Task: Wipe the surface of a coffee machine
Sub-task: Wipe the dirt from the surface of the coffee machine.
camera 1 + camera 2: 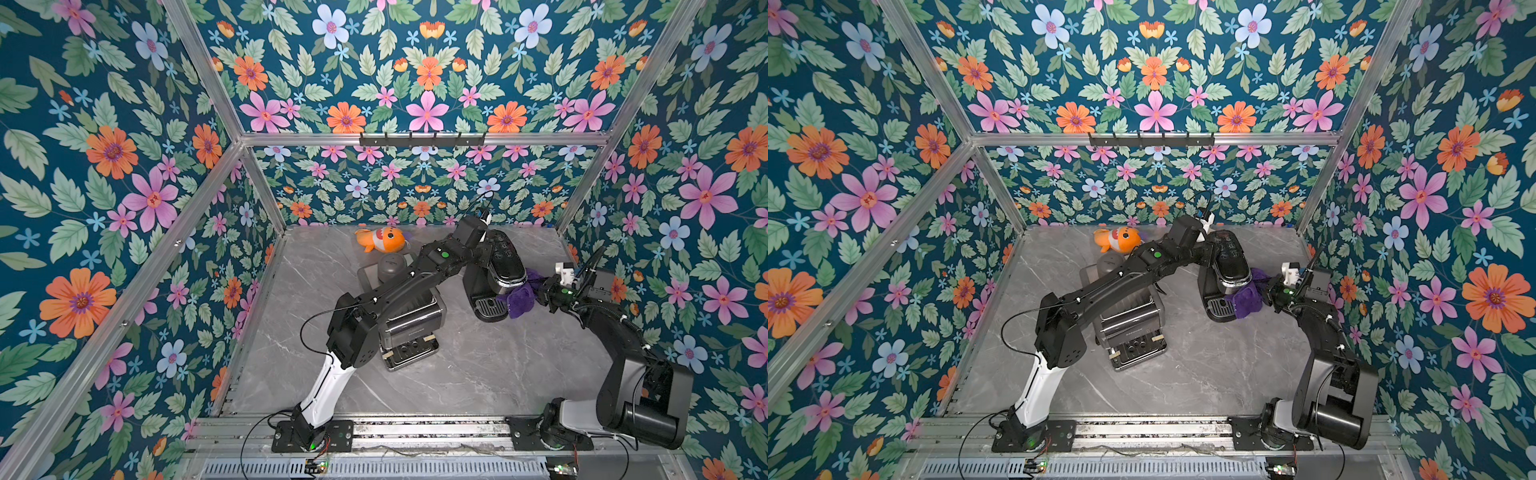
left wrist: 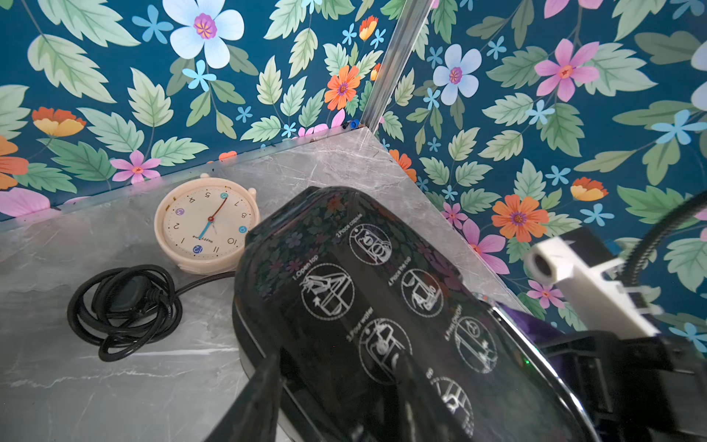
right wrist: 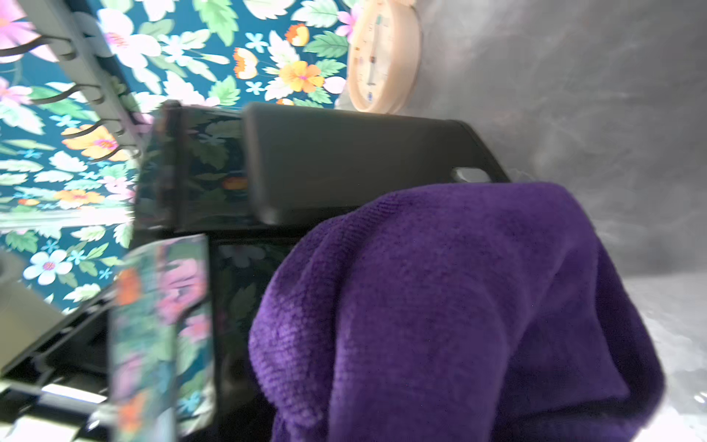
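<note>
Grey marble-look tabletop (image 1: pixel 478 374), walled in floral wallpaper: 2 arms work at a black coffee machine (image 1: pixel 505 266) standing in the back right part of the table, near the right wall. Its long axis runs from the back wall toward the robot's base, with the drip tray (image 1: pixel 489 308) at the near end and the glossy lid facing up. The right gripper (image 1: pixel 540 291) is clamped on a purple cloth (image 1: pixel 521 297), which lies against the machine's right side and touches the tray's right edge. The left gripper (image 2: pixel 336 386) sits over the lid with its jaws apart, 1 finger (image 2: pixel 256 394) down the lid's edge and the other blurred above white pictograms; whether they press on it cannot be told. The left gripper hides only the rear of the machine's left flank in both top views. The cloth buries the right fingertips, and the right wrist view is smeared. A cream clock (image 2: pixel 206 225) and a coiled black cord (image 2: pixel 122 310) lie by the back wall, hidden in the top views. Left of the machine stand a silver-and-black appliance (image 1: pixel 411 328) and an orange toy fish (image 1: pixel 380 240).
</note>
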Tool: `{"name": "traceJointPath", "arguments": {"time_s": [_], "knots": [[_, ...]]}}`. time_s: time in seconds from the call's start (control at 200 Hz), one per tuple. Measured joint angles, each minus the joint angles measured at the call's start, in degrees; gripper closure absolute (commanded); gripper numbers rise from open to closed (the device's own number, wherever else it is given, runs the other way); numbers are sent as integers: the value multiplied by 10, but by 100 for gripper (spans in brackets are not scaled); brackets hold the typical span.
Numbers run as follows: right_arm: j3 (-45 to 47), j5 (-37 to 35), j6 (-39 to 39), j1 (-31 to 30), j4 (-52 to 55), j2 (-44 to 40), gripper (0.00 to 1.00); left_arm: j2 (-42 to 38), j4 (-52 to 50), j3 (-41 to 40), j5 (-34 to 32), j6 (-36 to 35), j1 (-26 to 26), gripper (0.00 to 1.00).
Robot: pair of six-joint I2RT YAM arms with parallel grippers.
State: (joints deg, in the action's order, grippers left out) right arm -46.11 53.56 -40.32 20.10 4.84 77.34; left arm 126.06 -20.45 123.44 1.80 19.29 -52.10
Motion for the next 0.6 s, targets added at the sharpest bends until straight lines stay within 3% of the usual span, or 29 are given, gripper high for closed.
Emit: {"name": "traceJointPath", "arguments": {"time_s": [0.39,0.6], "knots": [[54,0,-13,0,-8,-4,100,-17,12,-26,15,2,0,51],[50,-8,-12,0,18,-61,100,-22,-2,-27,23,2,0,51]]}}
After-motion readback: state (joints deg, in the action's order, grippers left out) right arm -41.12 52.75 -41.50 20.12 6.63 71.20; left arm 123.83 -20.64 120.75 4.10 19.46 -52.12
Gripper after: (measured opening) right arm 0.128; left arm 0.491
